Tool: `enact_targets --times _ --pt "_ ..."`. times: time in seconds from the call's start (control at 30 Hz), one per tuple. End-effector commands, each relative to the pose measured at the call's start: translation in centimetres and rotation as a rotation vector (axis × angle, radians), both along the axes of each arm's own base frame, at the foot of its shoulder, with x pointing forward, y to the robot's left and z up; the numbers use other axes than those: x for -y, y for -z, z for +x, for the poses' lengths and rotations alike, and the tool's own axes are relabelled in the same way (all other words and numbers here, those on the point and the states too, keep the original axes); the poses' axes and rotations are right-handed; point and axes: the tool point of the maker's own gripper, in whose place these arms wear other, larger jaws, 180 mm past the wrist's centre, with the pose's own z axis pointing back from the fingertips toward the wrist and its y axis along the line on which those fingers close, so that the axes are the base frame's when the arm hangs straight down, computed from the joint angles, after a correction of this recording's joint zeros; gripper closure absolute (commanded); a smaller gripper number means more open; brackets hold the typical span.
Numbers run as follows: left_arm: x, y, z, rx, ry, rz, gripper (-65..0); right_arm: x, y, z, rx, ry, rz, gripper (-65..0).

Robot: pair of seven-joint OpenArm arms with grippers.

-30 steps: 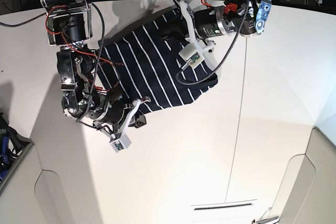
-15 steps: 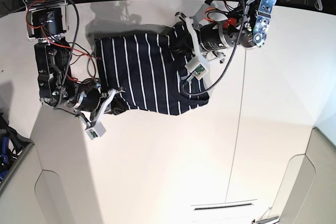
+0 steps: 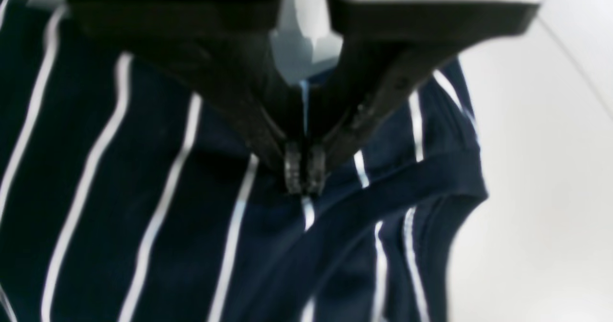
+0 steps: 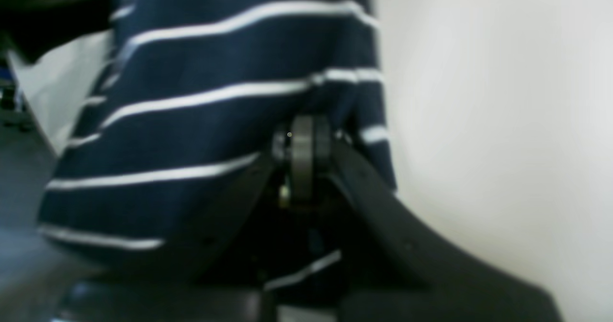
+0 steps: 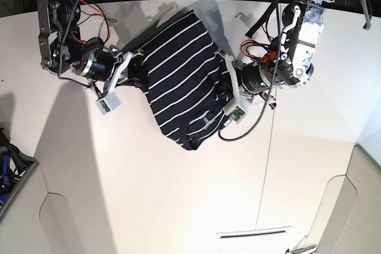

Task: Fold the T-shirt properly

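Both arms have swung the T-shirt around, its stripes now running diagonally.

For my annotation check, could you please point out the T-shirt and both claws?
T-shirt [image 5: 181,81]: base view, striped middle of the cloth.
Left claw [image 3: 302,171]: left wrist view, between the shut tips.
Right claw [image 4: 301,144]: right wrist view, between the shut tips.

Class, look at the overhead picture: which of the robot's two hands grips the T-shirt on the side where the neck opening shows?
The left hand, on that picture's right. The T-shirt's neck opening lies beside it, while the right hand pinches plain striped cloth.
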Motion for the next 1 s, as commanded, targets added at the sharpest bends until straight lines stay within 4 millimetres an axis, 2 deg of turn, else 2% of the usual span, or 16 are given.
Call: enact_targets --times 0.0,0.13,0.3,0.43,0.53,0.63,0.7,0.87,0.97 --pt "0.4 -1.7 1.3 0.057 0.004 -0.030 -1.1 -0.9 -1.5 0.4 0.042 -0.003 0.049 0.0" --pt "0.2 -2.5 2.4 0.084 -0.007 -0.029 -1.1 -1.9 -1.5 -0.6 0.028 -0.004 0.074 0.0" --pt "-0.2 -2.6 2.7 0.087 -0.035 -0.028 -1.1 -1.2 -1.1 -0.7 0.020 0.011 0.056 0.0" --pt "-2.0 -4.0 2.9 0.108 -0.062 -0.049 -1.1 0.2 -2.2 -0.2 0.053 0.047 0.044 0.0" --pt "-4.3 -5.5 1.9 0.122 -0.091 -0.043 -1.1 1.5 -3.1 -1.2 0.065 0.058 0.006 0.0" --pt "-6.2 -6.2 -0.1 0.110 -0.106 -0.021 -1.1 2.8 -3.5 -3.2 0.063 0.043 -0.051 0.0" --pt "-7.4 -5.6 -2.1 0.076 -0.115 -0.004 -1.1 3.7 -3.4 -5.0 0.046 0.014 -0.083 0.0" --pt "-10.5 -0.9 -9.5 -0.116 -0.164 0.086 -1.1 6.4 -1.4 -10.9 -0.080 -0.078 -0.161 0.0" --pt "-12.8 1.0 -14.3 -0.225 -0.207 0.149 -1.1 7.8 -0.4 -14.7 -0.176 -0.158 -0.204 0.0"
